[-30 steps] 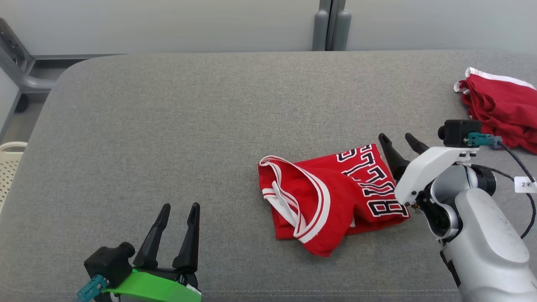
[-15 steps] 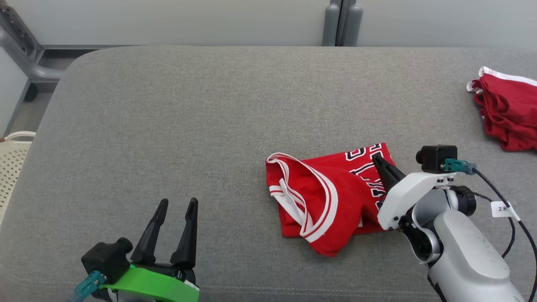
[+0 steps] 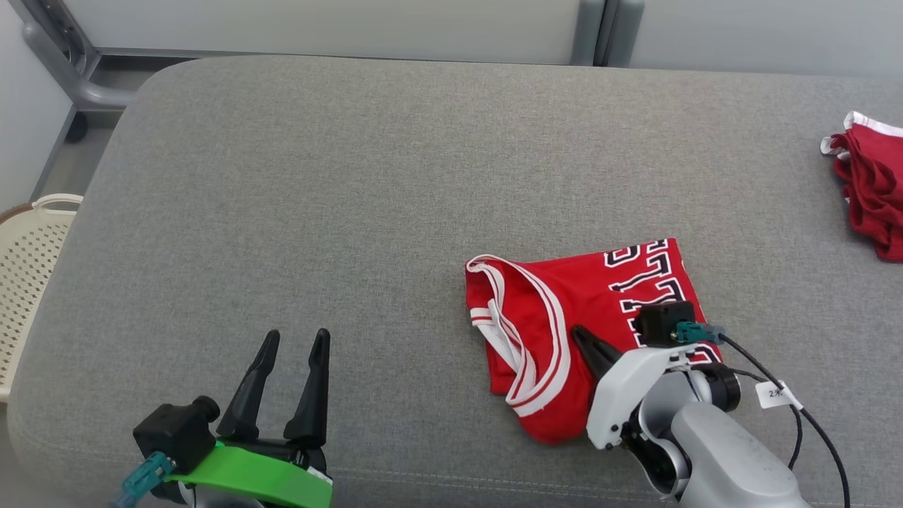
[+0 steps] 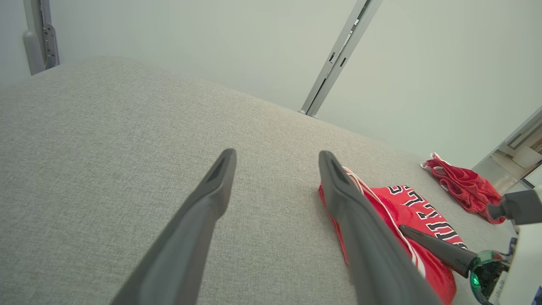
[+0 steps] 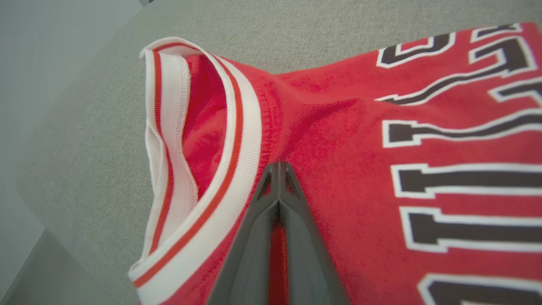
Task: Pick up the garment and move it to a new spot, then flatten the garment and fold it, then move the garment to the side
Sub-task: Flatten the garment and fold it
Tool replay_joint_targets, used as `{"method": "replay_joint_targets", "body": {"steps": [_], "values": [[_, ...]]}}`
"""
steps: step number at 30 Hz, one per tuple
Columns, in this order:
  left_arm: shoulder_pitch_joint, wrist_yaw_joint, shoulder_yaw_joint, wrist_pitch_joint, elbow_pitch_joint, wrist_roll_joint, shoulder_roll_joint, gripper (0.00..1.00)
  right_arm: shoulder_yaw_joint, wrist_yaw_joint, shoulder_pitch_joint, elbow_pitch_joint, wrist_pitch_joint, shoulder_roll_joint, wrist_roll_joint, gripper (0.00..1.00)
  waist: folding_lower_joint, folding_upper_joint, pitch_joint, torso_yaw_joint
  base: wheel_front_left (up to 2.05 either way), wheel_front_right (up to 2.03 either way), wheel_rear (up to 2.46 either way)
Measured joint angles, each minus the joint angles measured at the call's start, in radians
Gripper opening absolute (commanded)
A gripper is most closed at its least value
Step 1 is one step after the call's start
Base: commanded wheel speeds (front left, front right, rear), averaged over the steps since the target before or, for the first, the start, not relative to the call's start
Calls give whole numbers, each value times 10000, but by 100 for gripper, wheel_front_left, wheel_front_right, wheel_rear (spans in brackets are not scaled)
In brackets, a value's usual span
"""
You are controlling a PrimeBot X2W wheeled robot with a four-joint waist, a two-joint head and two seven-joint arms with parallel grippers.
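Note:
The garment (image 3: 564,310) is a red jersey with white-and-red trim and black lettering, lying folded right of centre on the grey padded surface (image 3: 353,176). My right gripper (image 3: 583,336) is shut, its fingertips together and low over the jersey's near half, beside the striped trim. In the right wrist view the gripper (image 5: 277,166) points at the red cloth (image 5: 338,127) just right of the collar band; I see no fabric pinched between the tips. My left gripper (image 3: 296,337) stands open near the front edge, well left of the jersey. It is also open (image 4: 277,156) over bare surface in its own view.
A second red garment (image 3: 871,183) lies crumpled at the far right edge. A cream perforated basket (image 3: 28,268) stands off the surface's left end. A grey wall and metal posts (image 3: 607,32) lie behind the surface. The surface's left half is bare fabric.
The camera has shifted, sliding the scene right. My right gripper went from open at the jersey's right edge to shut, moving left and nearer over the jersey. The left gripper stayed put.

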State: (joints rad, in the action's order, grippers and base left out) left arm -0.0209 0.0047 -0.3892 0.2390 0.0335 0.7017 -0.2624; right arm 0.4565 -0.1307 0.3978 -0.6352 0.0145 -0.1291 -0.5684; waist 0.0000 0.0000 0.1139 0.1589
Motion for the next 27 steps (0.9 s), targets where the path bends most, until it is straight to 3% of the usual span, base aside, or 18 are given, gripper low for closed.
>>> {"method": "replay_joint_targets", "body": {"steps": [10, 18, 22, 27], "values": [[1, 42, 10, 15, 0, 17, -19, 100, 1613, 0, -94, -61, 523, 88, -370, 0, 0, 0, -36, -105, 0, 0, 0], [44, 56, 4, 44, 19, 48, -31, 100, 2842, 0, -188, 65, 665, -382, -82, 0, 0, 0, -167, -339, 0, 0, 0], [94, 75, -6, 42, 13, 71, -46, 100, 2897, 0, -146, 360, 846, -516, -334, 0, 0, 0, -283, -478, 0, 0, 0], [147, 128, -27, 0, -6, 75, -90, 100, 2188, 0, 328, 970, 1246, -880, -462, 0, 0, 0, -450, -636, 0, 0, 0]]}}
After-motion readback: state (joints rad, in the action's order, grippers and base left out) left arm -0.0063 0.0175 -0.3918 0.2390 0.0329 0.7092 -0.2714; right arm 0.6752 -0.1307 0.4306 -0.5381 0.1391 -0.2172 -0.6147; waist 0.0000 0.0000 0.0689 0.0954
